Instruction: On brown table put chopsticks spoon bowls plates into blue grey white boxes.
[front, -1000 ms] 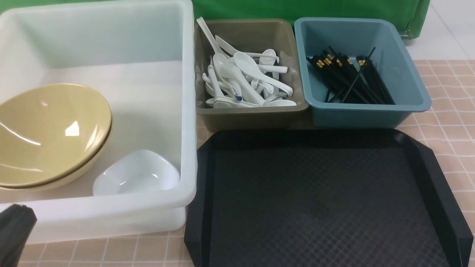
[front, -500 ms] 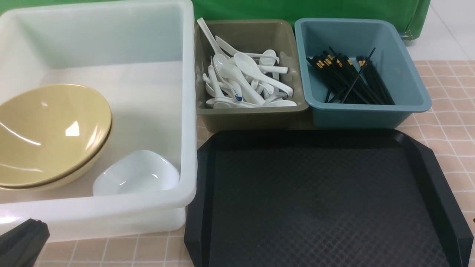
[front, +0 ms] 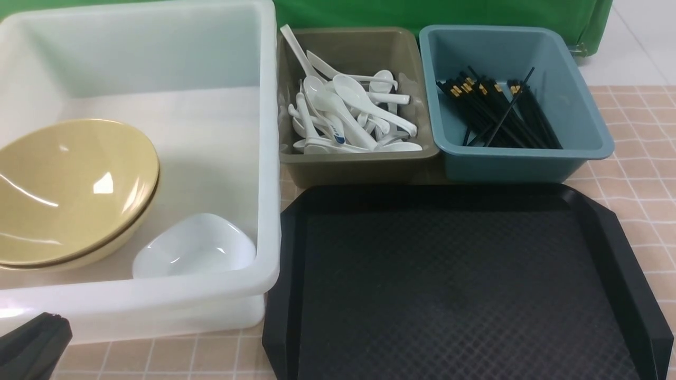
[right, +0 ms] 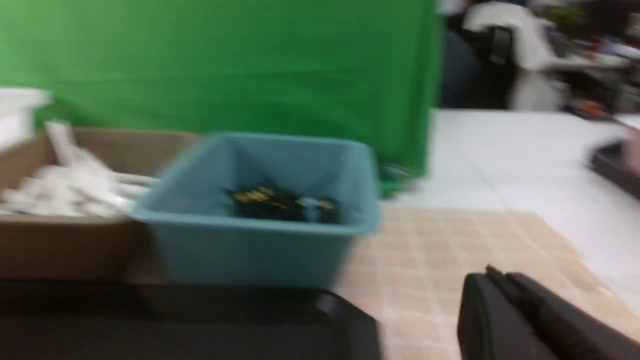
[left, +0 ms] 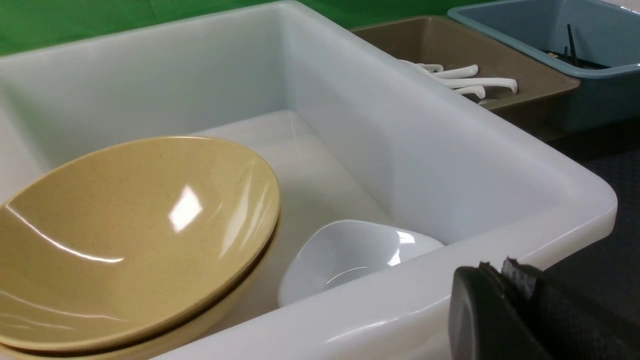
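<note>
Both sets of jaws are pressed together with nothing held: the left gripper (left: 505, 272) is parked near the front corner of the white box (front: 266, 158), and the right gripper (right: 492, 280) is moving well above the brown table (front: 641, 174). 2 stacked bowls (front: 68, 190) and 1 plate (front: 193, 248) are seen inside the white box. Spoons (front: 348, 113) are piled in the grey box (front: 359, 163); chopsticks (front: 496, 113) are laid in the blue box (front: 523, 166). No tableware is seen on the black tray (front: 465, 285). Sorting is judged complete or nearly so.
</note>
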Available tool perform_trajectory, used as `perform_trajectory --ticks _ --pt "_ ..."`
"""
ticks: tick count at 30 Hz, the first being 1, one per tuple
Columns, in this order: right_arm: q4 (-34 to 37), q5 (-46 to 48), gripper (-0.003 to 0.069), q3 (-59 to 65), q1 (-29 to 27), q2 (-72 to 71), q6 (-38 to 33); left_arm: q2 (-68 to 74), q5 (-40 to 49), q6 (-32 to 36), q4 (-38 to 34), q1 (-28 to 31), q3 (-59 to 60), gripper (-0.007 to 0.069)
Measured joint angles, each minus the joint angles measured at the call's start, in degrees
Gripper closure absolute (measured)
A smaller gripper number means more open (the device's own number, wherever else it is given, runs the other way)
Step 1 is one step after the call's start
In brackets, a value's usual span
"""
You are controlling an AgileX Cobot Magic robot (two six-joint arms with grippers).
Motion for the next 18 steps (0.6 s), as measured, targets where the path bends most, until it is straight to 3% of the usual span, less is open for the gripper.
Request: perform_trajectory --ticks 8,18 --pt "2.7 14.9 0.0611 0.1 -2.6 0.0 -0.1 0.0 0.0 0.0 0.0 0.0 0.0 0.0620" --pt "3.8 16.0 0.0611 -0.1 -2.7 0.0 0.0 0.0 0.0 0.0 0.0 0.0 0.0 0.0620"
